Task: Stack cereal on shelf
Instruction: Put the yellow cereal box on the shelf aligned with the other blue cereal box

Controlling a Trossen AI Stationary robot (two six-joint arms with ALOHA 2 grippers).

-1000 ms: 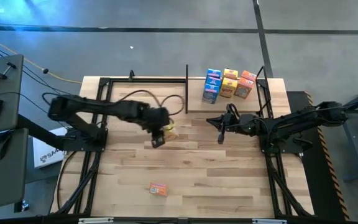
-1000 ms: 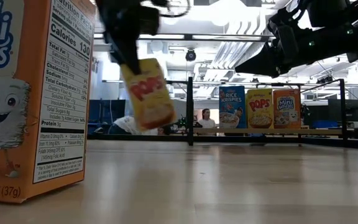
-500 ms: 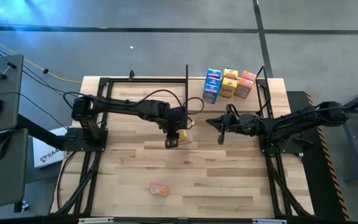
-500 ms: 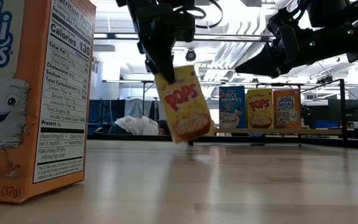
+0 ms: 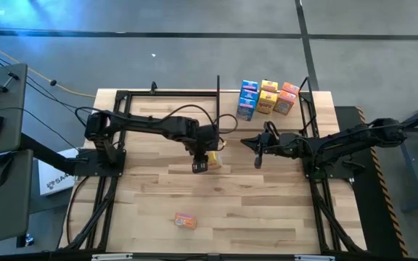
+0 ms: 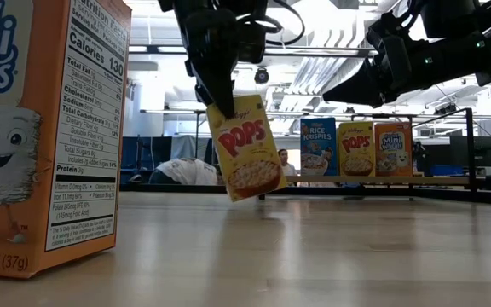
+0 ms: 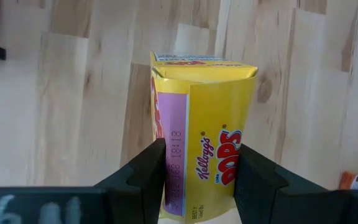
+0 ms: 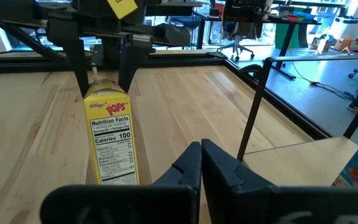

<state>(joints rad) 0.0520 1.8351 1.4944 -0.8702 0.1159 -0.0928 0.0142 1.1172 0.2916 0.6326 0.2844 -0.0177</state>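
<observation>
Yellow cereal box (image 6: 245, 147) hangs upright, slightly tilted, top in left claw (image 6: 214, 95).

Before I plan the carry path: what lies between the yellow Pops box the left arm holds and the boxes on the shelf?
In the high view, bare wood tabletop, the shelf's black post, the left arm's cable loop and the right gripper's tip separate the yellow Pops box from the shelved boxes.

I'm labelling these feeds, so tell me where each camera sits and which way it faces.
High view: overhead, straight down on the table; both arms show.
Low view: table height, facing the shelf; arms enter from above.
Left wrist view: above the left pincer, which grips the yellow Pops box.
Right wrist view: behind the shut right pincer, facing the same box.
All four show that box.
</observation>
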